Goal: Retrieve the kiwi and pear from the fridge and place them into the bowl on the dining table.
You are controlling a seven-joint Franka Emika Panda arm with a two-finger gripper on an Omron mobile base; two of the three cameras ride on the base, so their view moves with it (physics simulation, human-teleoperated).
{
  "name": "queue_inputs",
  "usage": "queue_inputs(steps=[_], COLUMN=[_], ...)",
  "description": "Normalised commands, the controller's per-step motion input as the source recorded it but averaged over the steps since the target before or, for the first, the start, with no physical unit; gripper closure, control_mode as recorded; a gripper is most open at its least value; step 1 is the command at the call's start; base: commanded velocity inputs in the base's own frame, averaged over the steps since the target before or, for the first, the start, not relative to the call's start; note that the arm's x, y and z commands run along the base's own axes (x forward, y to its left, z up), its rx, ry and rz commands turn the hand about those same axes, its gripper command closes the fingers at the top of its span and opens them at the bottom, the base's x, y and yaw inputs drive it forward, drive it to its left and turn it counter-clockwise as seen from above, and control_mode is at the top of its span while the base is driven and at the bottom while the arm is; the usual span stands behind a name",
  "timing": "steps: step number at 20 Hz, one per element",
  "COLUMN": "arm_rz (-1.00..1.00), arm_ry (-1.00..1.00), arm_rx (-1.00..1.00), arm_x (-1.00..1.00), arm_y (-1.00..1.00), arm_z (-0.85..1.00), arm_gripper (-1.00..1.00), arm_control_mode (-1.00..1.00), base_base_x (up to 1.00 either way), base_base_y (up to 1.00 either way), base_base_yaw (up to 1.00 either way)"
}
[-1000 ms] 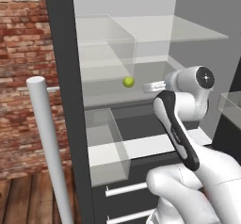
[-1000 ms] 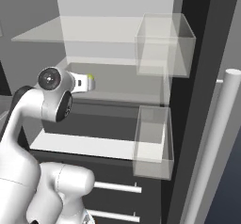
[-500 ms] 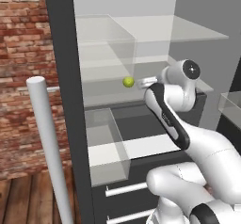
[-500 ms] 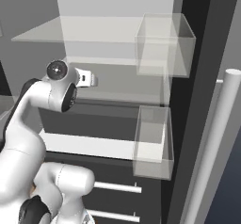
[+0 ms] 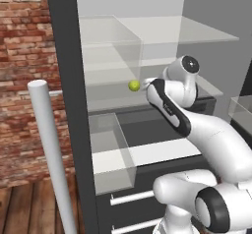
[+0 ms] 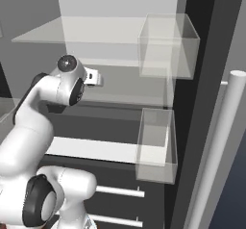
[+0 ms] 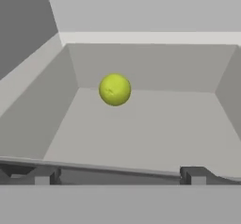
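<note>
The pear (image 5: 134, 85) is a small yellow-green ball lying on a glass shelf of the open fridge (image 5: 66, 80), toward the shelf's back. In the hand view the pear (image 7: 115, 90) sits ahead and slightly left of centre, apart from the fingers. My gripper (image 5: 144, 84) is just right of the pear at shelf height, and it points into the fridge (image 6: 192, 127) in the right base view (image 6: 98, 78). Its fingertips (image 7: 44, 175) stand wide apart, so the gripper (image 7: 120, 175) is open and empty. The kiwi, the bowl and the dining table are out of view.
Clear door bins (image 6: 168, 45) (image 6: 156, 146) hang on the right of the opening, and another clear bin (image 5: 110, 149) is on the left. Long white bar handles (image 5: 49, 154) (image 6: 216, 151) stand at the sides. Drawers with white pulls (image 5: 130, 198) lie below the shelves.
The arm has stretched further into the fridge, and the hand has moved along the shelf toward the pear. The pear has not moved, and the jaws stay wide.
</note>
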Motion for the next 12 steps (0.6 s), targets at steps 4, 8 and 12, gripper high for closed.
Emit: queue_inputs(steps=[4,8,12], arm_rz=[0.0,0.0,0.0], arm_ry=[0.0,0.0,0.0], arm_rx=[0.0,0.0,0.0], arm_x=[0.36,0.36,0.35], arm_y=[0.0,0.07,0.14], arm_z=[-0.26,-0.27,-0.25], arm_gripper=[-1.0,-1.0,-1.0], arm_control_mode=[-1.0,-1.0,-1.0], base_base_x=[0.0,0.0,0.0], base_base_y=[0.0,0.0,0.0], base_base_yaw=[0.0,0.0,0.0])
